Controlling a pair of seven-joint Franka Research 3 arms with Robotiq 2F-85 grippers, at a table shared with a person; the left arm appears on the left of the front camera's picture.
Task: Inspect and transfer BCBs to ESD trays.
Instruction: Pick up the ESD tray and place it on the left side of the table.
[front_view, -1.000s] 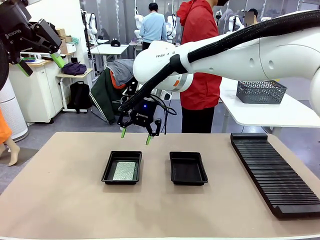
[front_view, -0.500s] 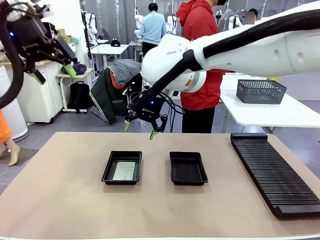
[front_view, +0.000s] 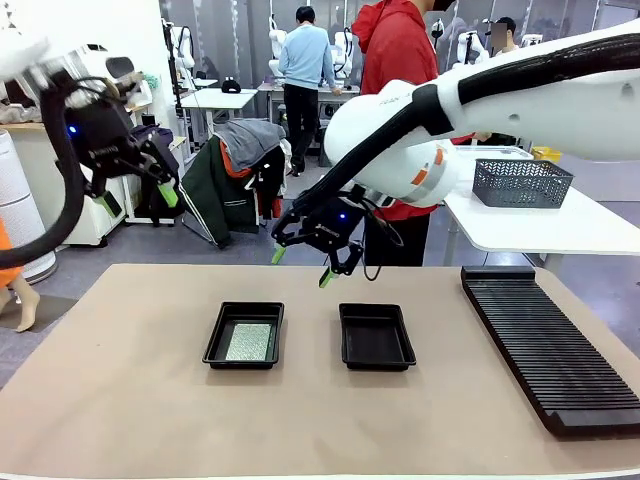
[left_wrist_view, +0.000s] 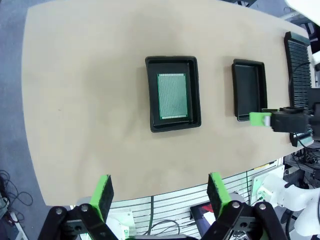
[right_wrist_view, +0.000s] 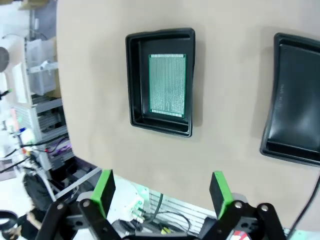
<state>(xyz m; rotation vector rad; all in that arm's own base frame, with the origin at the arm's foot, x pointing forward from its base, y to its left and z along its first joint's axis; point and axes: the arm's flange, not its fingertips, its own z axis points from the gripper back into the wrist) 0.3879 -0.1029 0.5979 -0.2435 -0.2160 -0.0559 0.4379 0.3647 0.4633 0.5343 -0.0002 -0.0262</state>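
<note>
The left tray (front_view: 214, 340) and the right tray (front_view: 376, 337): glossy black throughout. The PCB (front_view: 248, 341) in the left tray: pale green-grey face, finely speckled by a regular grid of dots. The table (front_view: 130, 400): plain matte tan. The rack (front_view: 550, 345) at the right: black, closely ribbed. The basket (front_view: 522, 183), far right: grey wire mesh. The left gripper (front_view: 138, 200) and the right gripper (front_view: 302, 267): black bodies, bright green pads (left_wrist_view: 104, 192). The right arm (front_view: 540, 100): white, with a black cable sleeve.

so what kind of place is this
Probably a robotics lab or electronics test workshop: a white robot arm reaches over black ESD trays, one holding a green circuit board, beside a long slotted rack.
</note>
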